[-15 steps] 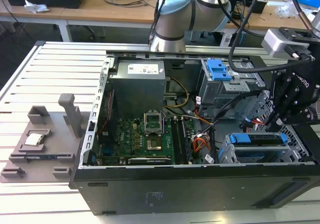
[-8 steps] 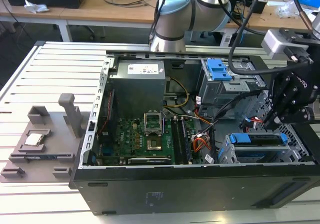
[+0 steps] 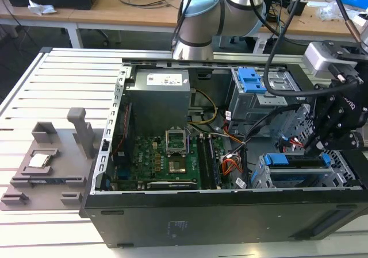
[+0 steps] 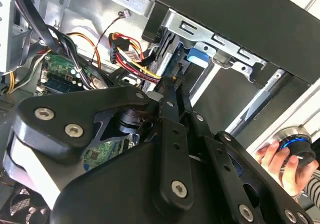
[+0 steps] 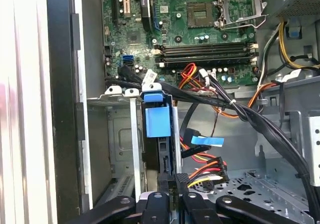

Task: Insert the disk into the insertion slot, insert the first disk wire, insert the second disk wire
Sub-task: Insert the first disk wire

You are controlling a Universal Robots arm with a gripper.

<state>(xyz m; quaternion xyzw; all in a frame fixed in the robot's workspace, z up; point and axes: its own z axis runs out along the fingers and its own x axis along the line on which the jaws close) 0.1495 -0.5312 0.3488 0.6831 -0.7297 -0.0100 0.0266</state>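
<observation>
The disk [image 5: 158, 121] stands edge-on inside the insertion slot [image 5: 120, 149], its blue carrier facing the first wrist view. In the exterior view, the disk [image 3: 299, 166] lies in the silver cage [image 3: 261, 178] at the case's front right corner. My gripper [image 5: 167, 186] hangs right over the disk's end. Its thin black fingers [image 4: 167, 92] are closed on something, but I cannot make out what is held between them. A dark connector with red, yellow and black wires [image 5: 200, 176] lies a little way off beside the fingers. A thin red cable [image 5: 187, 146] runs close by.
Black cable bundles [image 5: 235, 107] cross above the cage. The motherboard [image 3: 167, 160] fills the case's middle, and a taller bay with blue latches [image 3: 253, 83] stands behind. A grey fixture [image 3: 52, 160] sits at the exterior view's left. A person's hand [image 4: 280, 159] holds a knob outside the case.
</observation>
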